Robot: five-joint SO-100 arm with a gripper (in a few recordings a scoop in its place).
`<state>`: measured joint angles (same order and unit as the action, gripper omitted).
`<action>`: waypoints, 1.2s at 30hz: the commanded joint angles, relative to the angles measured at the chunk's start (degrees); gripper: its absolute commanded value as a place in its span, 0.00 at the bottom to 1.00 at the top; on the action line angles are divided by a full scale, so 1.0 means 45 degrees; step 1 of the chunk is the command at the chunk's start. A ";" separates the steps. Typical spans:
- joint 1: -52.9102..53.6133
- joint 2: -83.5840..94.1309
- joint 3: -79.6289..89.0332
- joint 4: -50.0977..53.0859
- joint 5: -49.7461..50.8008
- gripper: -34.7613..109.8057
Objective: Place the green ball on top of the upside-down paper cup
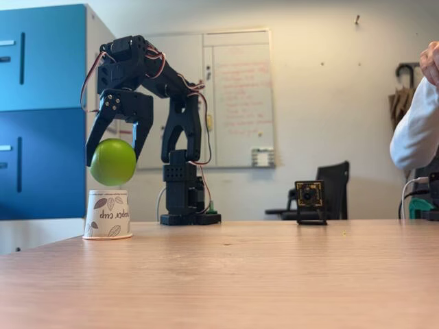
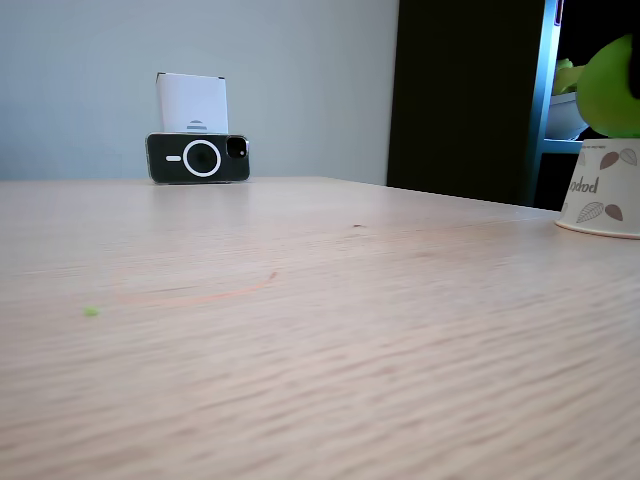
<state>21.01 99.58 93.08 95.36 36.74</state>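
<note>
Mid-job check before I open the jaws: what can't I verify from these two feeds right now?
- Contact between green ball and upside-down paper cup: in a fixed view they seem to touch, but depth alignment cannot be judged.
- In a fixed view the ball and cup are cut off by the right edge.
- Whiteboard writing: too faint to read.

You have a small camera module (image 1: 310,195) standing on the wooden table (image 1: 274,274), a whiteboard (image 1: 236,96) behind. A phone (image 2: 198,158) leans against a white box (image 2: 192,102) at your table's far edge.
</note>
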 commanded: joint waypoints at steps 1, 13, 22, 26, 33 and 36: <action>-0.0020 0.0000 0.0156 -0.0352 -0.0059 0.41; -0.0059 0.0195 0.0684 -0.0859 -0.0059 0.45; -0.0098 0.0781 0.1113 -0.0977 -0.0020 0.48; -0.0117 0.0977 0.1172 -0.0996 0.0000 0.49; -0.0215 0.1270 0.1172 -0.0996 0.0020 0.50; -0.0215 0.1387 0.1270 -0.0977 0.0059 0.51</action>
<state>20.21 103.18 98.70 91.23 36.65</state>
